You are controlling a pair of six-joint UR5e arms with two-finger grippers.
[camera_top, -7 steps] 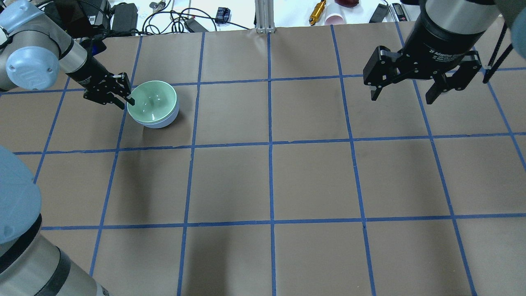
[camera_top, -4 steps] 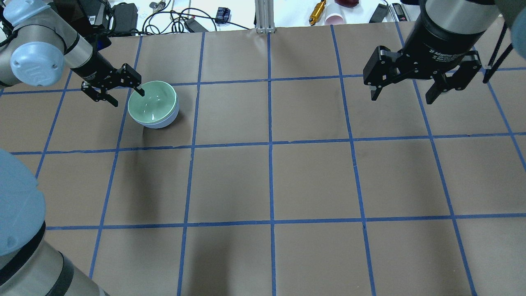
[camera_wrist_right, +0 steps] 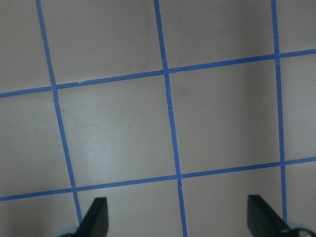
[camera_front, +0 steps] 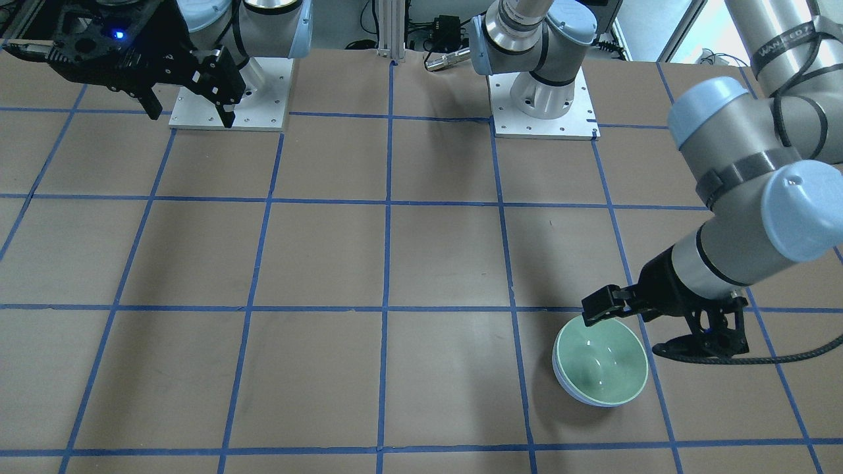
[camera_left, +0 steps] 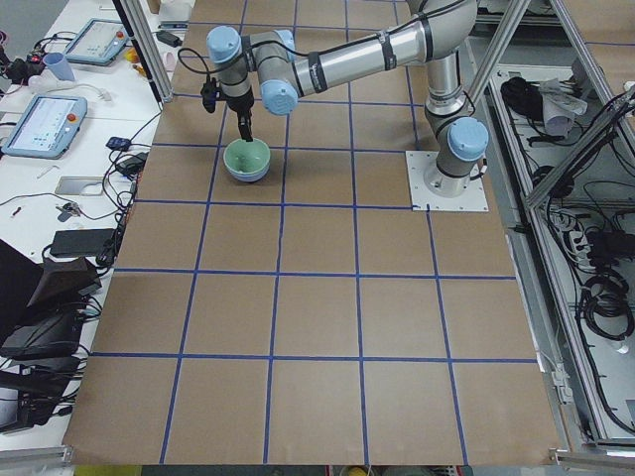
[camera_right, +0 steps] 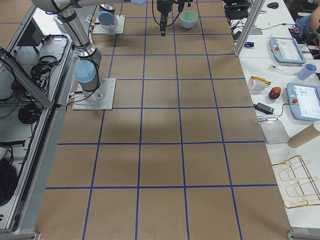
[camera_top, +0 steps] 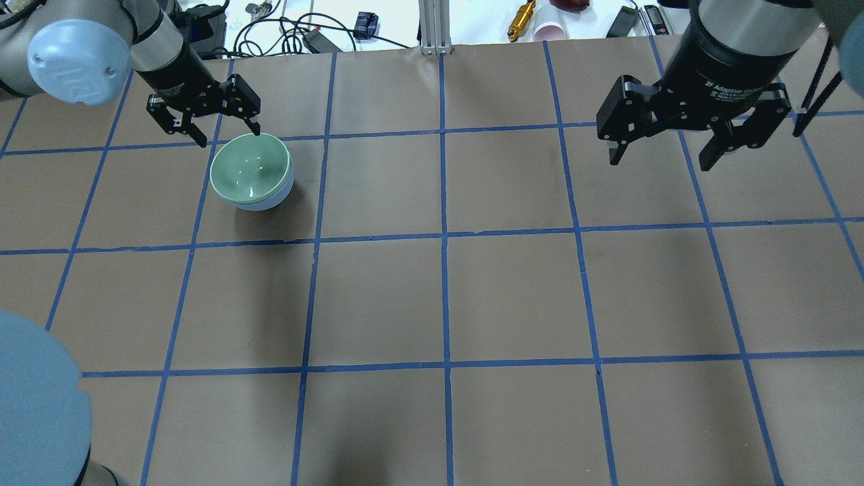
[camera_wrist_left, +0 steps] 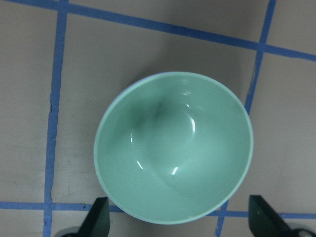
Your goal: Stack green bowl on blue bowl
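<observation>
The green bowl (camera_top: 251, 169) sits nested upright inside the blue bowl (camera_top: 268, 202), of which only a pale crescent shows under it. The stack stands at the table's far left. It also shows in the front view, the green bowl (camera_front: 600, 359) above the blue bowl (camera_front: 571, 393). My left gripper (camera_top: 229, 137) is open and empty, raised over the stack's far rim and not touching it. In the left wrist view the green bowl (camera_wrist_left: 173, 153) lies beyond the spread fingertips (camera_wrist_left: 98, 219). My right gripper (camera_top: 661, 160) hangs open and empty, high over the far right of the table.
Cables, a yellow tool (camera_top: 522, 19) and a pink cup (camera_top: 550, 30) lie beyond the table's far edge, beside an aluminium post (camera_top: 435, 27). The two arm base plates (camera_front: 227, 92) are on the robot's side. The right wrist view shows only taped brown table (camera_wrist_right: 118, 133).
My left gripper opened off the green bowl's left rim, then rose and shifted a little. The bowls and the right arm stayed still.
</observation>
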